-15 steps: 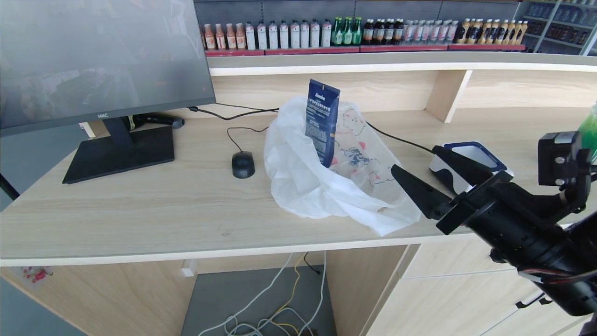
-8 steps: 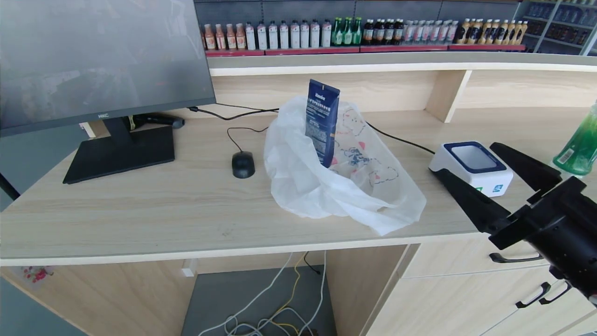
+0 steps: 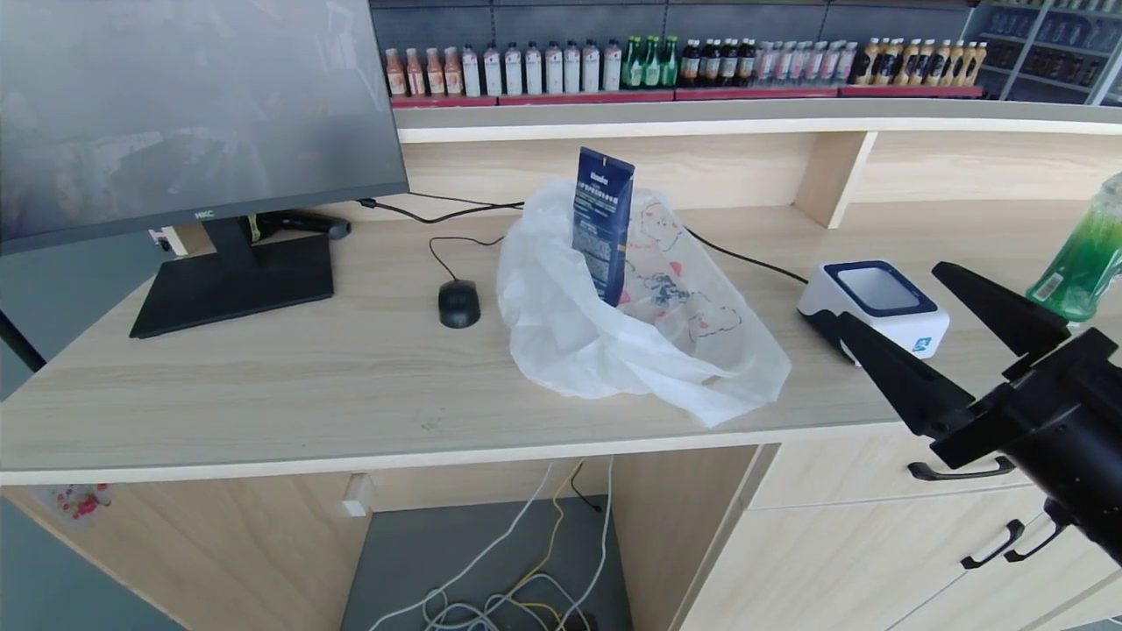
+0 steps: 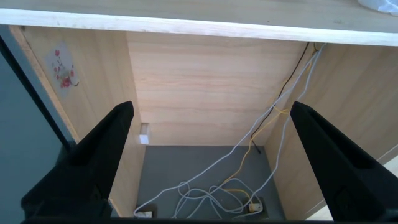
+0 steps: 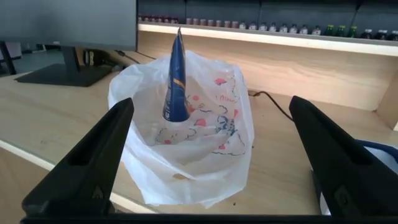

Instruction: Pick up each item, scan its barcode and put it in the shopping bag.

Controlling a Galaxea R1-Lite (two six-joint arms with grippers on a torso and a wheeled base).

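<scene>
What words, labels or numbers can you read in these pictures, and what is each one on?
Nothing can be read surely.
Dark flat monitor: pale logo on lower edge, too small.
Tall blue pouch in white plastic bag: white print, blurred.
Green plastic bottle: barcode label, too small.
White scanner box: small blue sign, unreadable.
Shelf bottles: labels too small.
</scene>
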